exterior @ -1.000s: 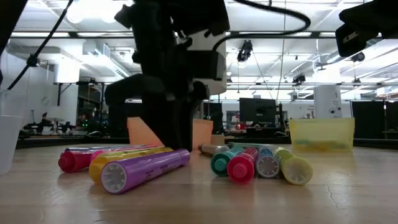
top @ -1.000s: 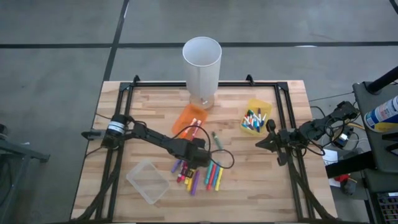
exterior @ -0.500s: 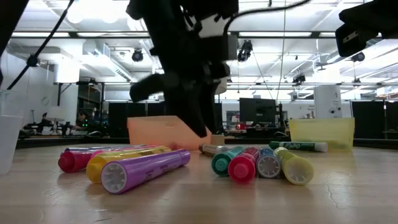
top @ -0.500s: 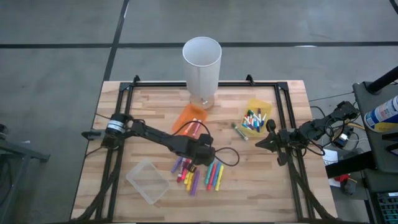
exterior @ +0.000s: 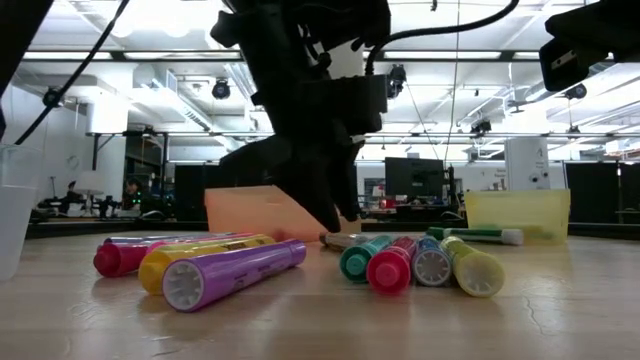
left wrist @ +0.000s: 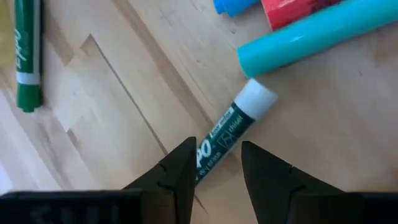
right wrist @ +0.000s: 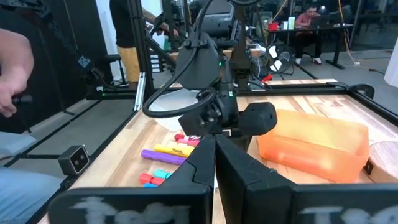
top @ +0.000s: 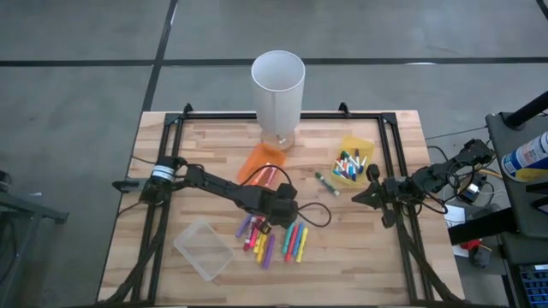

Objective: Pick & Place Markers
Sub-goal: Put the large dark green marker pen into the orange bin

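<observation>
Just below the middle of the high view, the left end effector (top: 276,217) hovers low over the wooden slatted tabletop (top: 205,150) with its dark fingers (left wrist: 177,177) parted and empty, straddling a green white-capped marker pen (left wrist: 229,134) beside the scattered colourful marker pens (top: 272,239). Further right, another green marker pen (top: 326,183) lies alone left of the translucent yellow plastic bin (top: 352,161) holding more markers, while the right end effector (top: 359,196) waits closed at the tabletop's right edge.

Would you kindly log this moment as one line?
left gripper: open, over white-capped marker | right gripper: shut, parked at table's right edge | green marker: loose beside yellow bin
</observation>
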`<state>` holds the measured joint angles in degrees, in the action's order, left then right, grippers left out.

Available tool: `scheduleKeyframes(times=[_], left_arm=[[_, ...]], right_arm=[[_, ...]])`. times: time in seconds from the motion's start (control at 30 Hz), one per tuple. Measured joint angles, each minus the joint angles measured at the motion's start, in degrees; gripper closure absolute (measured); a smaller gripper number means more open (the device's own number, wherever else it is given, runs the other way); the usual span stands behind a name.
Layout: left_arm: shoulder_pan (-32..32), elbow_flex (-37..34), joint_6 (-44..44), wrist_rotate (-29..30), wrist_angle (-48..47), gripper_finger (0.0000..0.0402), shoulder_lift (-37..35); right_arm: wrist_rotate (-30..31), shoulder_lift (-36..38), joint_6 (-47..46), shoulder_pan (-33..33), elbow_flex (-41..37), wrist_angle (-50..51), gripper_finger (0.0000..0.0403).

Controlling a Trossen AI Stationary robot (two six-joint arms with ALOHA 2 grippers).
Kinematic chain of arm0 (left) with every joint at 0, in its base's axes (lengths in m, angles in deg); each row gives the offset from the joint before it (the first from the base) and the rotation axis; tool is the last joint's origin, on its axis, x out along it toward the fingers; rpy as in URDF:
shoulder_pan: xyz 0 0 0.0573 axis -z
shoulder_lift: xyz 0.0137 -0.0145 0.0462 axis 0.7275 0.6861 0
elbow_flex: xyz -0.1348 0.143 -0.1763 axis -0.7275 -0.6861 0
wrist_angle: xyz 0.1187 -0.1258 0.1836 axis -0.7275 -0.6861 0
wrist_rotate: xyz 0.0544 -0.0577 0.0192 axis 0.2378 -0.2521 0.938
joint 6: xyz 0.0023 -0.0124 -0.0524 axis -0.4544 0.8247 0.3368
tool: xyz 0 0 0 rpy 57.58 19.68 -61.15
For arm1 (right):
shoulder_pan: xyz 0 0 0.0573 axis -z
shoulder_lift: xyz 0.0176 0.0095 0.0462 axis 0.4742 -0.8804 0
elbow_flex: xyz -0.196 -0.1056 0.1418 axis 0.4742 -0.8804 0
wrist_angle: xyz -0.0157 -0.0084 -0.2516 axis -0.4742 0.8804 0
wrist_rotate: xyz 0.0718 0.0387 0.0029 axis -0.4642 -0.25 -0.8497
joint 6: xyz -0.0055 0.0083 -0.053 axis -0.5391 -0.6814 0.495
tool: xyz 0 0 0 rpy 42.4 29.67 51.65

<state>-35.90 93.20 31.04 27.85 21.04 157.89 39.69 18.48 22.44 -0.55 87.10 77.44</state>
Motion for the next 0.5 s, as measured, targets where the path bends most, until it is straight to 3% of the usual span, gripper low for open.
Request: scheduleKeyframes(times=[0.5], left_arm=[[-1.82, -0.30, -0.88, -4.51, 3.10, 0.0268, 0.00]], right_arm=[[-0.01, 0.00, -0.02, 0.00, 0.00, -0.01, 0.0394]])
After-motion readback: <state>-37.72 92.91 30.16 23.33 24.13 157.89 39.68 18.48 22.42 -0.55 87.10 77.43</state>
